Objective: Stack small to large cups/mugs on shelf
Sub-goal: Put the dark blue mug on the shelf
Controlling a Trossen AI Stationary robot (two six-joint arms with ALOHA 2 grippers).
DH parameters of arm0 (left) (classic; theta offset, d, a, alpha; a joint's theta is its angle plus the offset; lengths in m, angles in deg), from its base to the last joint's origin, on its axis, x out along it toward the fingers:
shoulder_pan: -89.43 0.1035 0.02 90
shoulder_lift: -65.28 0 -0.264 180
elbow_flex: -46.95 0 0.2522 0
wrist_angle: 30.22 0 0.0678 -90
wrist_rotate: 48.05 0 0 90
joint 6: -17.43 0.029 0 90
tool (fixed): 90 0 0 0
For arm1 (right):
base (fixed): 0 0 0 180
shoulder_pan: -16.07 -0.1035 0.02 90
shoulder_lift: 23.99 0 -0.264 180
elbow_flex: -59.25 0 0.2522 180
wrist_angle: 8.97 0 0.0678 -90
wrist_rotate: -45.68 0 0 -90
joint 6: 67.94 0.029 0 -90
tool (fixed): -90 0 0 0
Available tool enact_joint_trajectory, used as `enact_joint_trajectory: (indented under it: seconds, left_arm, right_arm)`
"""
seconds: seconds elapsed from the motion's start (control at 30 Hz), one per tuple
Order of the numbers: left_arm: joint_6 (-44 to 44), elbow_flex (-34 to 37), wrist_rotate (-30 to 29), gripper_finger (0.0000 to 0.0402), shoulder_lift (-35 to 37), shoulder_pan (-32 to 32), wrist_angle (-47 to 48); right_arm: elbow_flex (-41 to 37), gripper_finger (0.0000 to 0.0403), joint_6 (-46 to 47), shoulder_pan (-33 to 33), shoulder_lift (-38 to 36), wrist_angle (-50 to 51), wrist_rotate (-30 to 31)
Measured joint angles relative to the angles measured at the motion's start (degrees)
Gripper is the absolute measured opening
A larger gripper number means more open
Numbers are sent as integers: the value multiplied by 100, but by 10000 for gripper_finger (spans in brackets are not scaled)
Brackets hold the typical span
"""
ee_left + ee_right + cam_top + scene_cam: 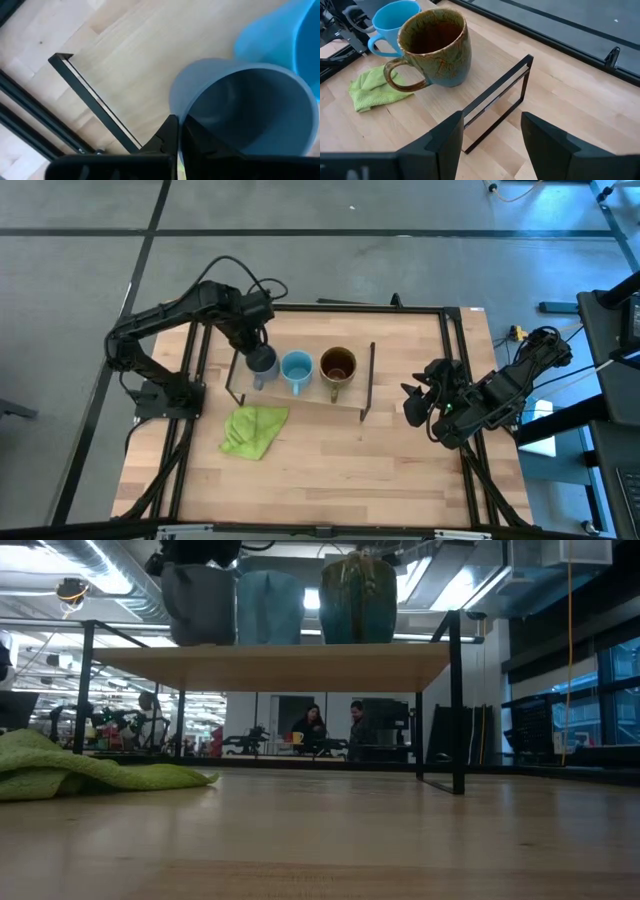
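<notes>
Three mugs stand in a row on the low light-wood shelf (305,395): a grey-blue one (262,363) at the left end, a light-blue one (296,368) in the middle and an olive-brown one (338,367) toward the right. In the low view their bottoms rest on the board (270,665). My left gripper (256,348) is above the grey-blue mug (240,110) and shut on it. My right gripper (414,402) is open and empty, to the right of the shelf's right leg (495,97). My left gripper pinches the grey-blue mug's wall at the rim (181,107), with one finger (167,137) outside and the other (205,145) inside the mug. The fingers come from above, pointing down. The mug stands upright with its bottom (200,640) on the shelf board.
A lime-green cloth (252,430) lies crumpled on the tabletop in front of the shelf's left end. The black frame rails (455,350) run along the table's sides. People show in the room behind the table (330,730).
</notes>
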Motion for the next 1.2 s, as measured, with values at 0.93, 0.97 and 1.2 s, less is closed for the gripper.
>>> enact_joint_trajectory:
  seconds: [0.93,0.97,1.2]
  left_arm:
    - [-230,460,252,0,0,15,-1]
    - [-237,460,258,0,0,15,-2]
    - [-278,460,282,0,0,15,0]
  right_arm:
    - [0,200,-17,0,0,174,0]
    - [0,200,-17,0,0,180,-2]
    - [0,200,-19,0,0,189,-3]
